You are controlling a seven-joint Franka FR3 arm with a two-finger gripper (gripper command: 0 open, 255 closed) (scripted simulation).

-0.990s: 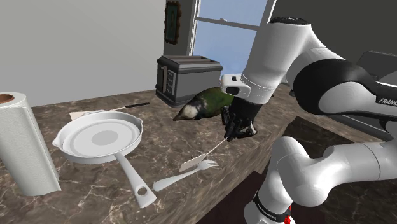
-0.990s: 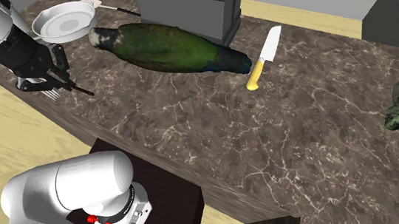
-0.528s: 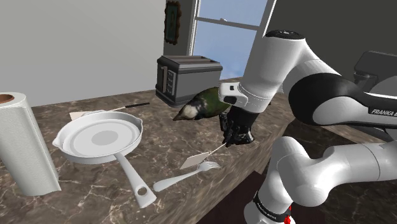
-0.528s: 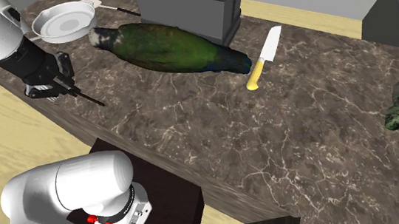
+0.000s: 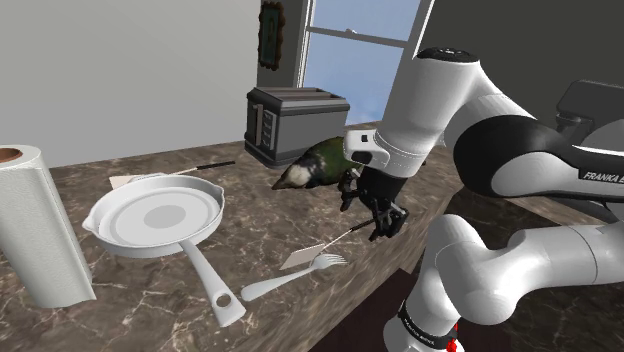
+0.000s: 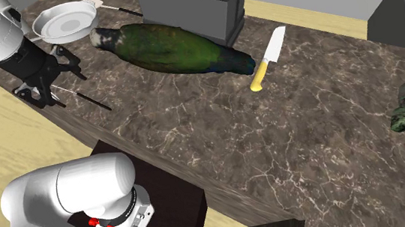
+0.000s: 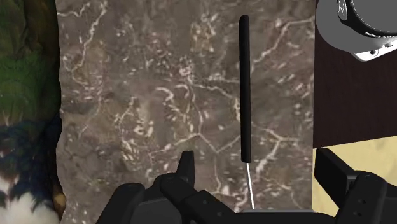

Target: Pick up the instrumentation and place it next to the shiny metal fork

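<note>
fork (image 5: 280,281) is lying near the counter (image 5: 250,232) front edge. black-handled tool (image 5: 303,257) is lying flat, blade just beside the tines, handle pointing to 2 o'clock in the shoulder view. gripper (image 5: 370,208) is hovering over the handle, fingers spread wide, clasping nothing. green bird (image 5: 325,160) is lying beyond at 11 o'clock, toaster (image 5: 290,122) behind it.

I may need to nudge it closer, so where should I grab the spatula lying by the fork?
I'd take the spatula by its black handle, near the middle, from straight above with the open pincer set across it. It lies flat on the counter; the handle is a thin straight rod.
</note>
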